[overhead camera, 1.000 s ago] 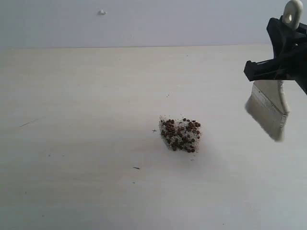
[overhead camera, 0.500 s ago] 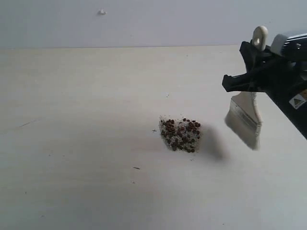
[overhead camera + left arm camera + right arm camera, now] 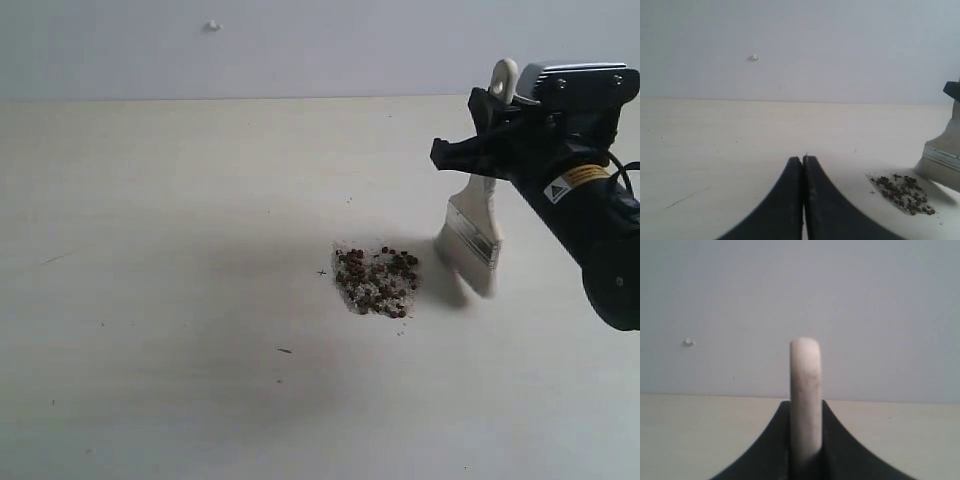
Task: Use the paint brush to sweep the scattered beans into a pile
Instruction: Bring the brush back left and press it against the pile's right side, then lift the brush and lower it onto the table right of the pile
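Pale tabletop (image 3: pixel 150 300) holds the pile (image 3: pixel 378 280) just beside the right claw (image 3: pixel 490 145), which pinches the paint brush (image 3: pixel 470 235) bristles-down for sweeping; the left claw (image 3: pixel 803 167) sits pressed together.

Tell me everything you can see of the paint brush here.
The paint brush is flat and wide: pale wooden handle with a hole at its end, silver metal ferrule, whitish bristles. The right end effector is shut on the handle, bristles hanging down, slightly tilted, beside the pile; contact with the table unclear.
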Controlling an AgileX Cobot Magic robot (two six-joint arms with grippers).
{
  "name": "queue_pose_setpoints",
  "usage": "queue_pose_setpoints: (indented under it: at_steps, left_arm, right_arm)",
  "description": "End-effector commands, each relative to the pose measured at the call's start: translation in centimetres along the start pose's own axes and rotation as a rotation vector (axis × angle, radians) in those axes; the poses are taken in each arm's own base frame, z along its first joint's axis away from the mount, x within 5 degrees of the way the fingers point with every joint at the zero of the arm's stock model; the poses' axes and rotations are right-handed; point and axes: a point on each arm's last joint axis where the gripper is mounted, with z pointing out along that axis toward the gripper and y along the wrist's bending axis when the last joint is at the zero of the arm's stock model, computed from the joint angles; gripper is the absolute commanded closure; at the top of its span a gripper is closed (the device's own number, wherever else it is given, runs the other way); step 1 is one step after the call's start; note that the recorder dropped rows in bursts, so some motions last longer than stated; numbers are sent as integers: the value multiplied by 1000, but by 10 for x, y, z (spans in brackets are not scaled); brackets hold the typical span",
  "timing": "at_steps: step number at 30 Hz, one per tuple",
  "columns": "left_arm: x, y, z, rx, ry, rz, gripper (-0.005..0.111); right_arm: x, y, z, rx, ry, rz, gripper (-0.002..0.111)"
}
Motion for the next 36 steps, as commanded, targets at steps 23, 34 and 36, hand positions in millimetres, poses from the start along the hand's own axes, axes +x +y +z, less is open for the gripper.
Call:
queue_pose_setpoints:
  at_steps: [23,34,36]
  left_arm:
    - [1,0,0,10,7,4,107]
    - [1,0,0,10,7,4,107]
    - [1,0,0,10,7,4,107]
  right_arm:
    - [-1,17,24,-155,79,-11,108]
    - [-3,15,25,-128,59,-8,108]
    - [-3,16,25,-148,60,-15,108]
